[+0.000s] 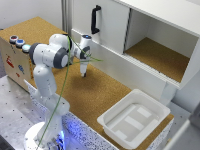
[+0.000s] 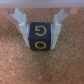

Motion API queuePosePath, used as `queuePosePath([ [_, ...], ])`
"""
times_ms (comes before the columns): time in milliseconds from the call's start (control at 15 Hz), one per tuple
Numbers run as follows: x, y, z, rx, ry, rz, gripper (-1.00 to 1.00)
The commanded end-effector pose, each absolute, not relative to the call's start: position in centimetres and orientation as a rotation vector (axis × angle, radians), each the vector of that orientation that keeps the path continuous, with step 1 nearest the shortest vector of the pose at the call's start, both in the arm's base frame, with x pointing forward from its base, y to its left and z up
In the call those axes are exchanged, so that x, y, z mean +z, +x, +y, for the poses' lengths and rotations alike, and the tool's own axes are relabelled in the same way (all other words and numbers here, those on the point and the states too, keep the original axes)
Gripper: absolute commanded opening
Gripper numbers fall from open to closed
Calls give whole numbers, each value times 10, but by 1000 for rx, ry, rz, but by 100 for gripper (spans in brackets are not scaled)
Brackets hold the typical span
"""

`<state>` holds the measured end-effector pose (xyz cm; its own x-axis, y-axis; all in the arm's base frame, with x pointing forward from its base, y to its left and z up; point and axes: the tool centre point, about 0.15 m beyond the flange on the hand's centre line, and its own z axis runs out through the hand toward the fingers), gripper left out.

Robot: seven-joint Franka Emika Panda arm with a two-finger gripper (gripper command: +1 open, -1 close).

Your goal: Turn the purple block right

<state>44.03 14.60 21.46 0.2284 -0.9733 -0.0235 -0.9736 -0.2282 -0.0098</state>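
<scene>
The purple block (image 2: 43,37) is a small dark cube with yellow markings on its top and front faces, held above the cork tabletop (image 1: 100,95). In the wrist view my gripper (image 2: 42,32) straddles it, with one white finger (image 2: 24,29) pressed against each side, so it is shut on the block. The exterior view shows the gripper (image 1: 83,73) a little above the cork in front of the cabinet. There the block is only a dark speck under the fingertips.
A white plastic tray (image 1: 150,105) stands at the exterior view's lower right. A white cabinet with a black handle (image 1: 95,20) and an open compartment (image 1: 160,55) runs along the back. A wooden box with round coloured buttons (image 1: 19,42) stands at the left.
</scene>
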Motion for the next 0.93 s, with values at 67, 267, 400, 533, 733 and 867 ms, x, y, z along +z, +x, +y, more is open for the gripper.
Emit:
queuePosePath([
  [67,212,454,144,89,-2214,2097,100],
  [267,218,449,138,48,-2222,2094,100],
  [400,235,468,126,-41,-2481,1875,100],
  [533,243,461,116,-110,-2406,1817,100],
  [733,276,476,117,-299,-2596,1348,100],
  [867,300,450,118,-318,-2717,1172,100],
])
